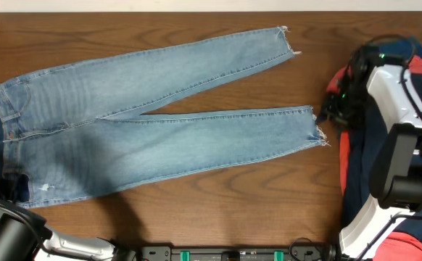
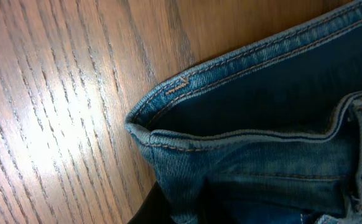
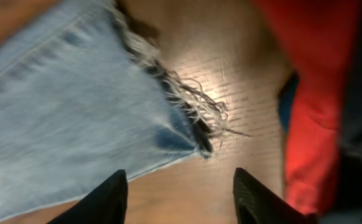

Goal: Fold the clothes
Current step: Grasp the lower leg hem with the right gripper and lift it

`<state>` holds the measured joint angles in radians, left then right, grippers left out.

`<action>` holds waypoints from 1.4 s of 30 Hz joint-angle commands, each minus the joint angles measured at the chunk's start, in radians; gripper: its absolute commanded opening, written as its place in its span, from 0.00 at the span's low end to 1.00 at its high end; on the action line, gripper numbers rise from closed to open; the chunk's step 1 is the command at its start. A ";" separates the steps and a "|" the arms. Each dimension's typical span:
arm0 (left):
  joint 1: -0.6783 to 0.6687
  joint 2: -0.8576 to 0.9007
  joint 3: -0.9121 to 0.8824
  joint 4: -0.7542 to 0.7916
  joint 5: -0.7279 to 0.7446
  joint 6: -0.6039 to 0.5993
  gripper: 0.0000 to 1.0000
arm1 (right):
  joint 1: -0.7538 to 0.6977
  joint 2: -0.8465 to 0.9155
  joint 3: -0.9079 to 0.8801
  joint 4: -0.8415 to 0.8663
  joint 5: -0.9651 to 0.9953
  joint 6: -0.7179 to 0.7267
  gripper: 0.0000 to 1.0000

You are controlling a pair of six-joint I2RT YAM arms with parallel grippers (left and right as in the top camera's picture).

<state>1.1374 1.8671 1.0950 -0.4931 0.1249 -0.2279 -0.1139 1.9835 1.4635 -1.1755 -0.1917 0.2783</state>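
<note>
jeans (image 1: 146, 123), light blue denim, lie flat and unfolded on the wooden table (image 1: 196, 225), waistband (image 2: 243, 134) at the left, the two legs spread in a v toward the right. no fold is made yet, so the whole task remains, and so does the pile of red and navy garments (image 1: 352, 174) at the right edge. left gripper (image 1: 14, 190) sits at the near waistband corner; its jaws clasp the denim. right gripper (image 3: 181, 199) hovers with jaws apart, holding nothing, just beside the frayed hem (image 3: 187, 106) of the near leg. bare wood lies on both long sides of the legs; the pile crowds the hems.
</note>
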 commanded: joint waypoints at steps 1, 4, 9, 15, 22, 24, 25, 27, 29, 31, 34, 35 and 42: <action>0.005 -0.019 -0.014 -0.024 -0.001 0.006 0.06 | 0.004 0.002 -0.105 0.085 -0.084 0.013 0.49; 0.005 -0.024 -0.014 -0.041 0.000 0.000 0.06 | 0.004 0.002 -0.178 0.199 -0.187 -0.004 0.46; 0.005 -0.027 -0.014 -0.051 0.050 -0.003 0.06 | 0.005 0.002 -0.238 0.266 -0.216 0.013 0.31; 0.005 -0.064 -0.011 -0.075 0.058 -0.006 0.06 | -0.003 -0.008 -0.219 0.285 -0.217 0.012 0.01; 0.005 -0.237 0.000 -0.189 -0.050 -0.092 0.06 | -0.034 -0.155 -0.134 0.197 -0.140 0.005 0.01; 0.005 -0.301 0.000 -0.224 -0.067 -0.111 0.06 | -0.040 -0.223 -0.101 0.165 -0.089 0.005 0.01; 0.005 -0.335 0.000 -0.238 -0.067 -0.113 0.06 | -0.042 -0.259 -0.084 0.150 -0.064 0.005 0.01; 0.005 -0.397 0.000 -0.269 -0.080 -0.131 0.06 | -0.042 -0.324 -0.053 0.122 -0.039 0.005 0.01; 0.005 -0.454 0.000 -0.305 -0.108 -0.145 0.06 | -0.042 -0.383 -0.025 0.100 -0.025 0.005 0.01; 0.005 -0.504 0.000 -0.339 -0.145 -0.149 0.06 | -0.042 -0.428 0.002 0.075 -0.012 0.005 0.01; 0.005 -0.591 0.000 -0.386 -0.220 -0.175 0.06 | -0.043 -0.500 0.062 0.024 0.036 0.006 0.01; 0.005 -0.617 0.001 -0.390 -0.229 -0.175 0.06 | -0.043 -0.516 0.083 0.008 0.050 0.006 0.01; 0.005 -0.805 0.039 -0.447 -0.281 -0.175 0.06 | -0.043 -0.552 0.284 -0.130 0.065 0.033 0.01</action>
<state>1.1370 1.1210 1.0920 -0.9405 -0.0685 -0.3855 -0.1402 1.4494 1.6726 -1.2942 -0.1913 0.2882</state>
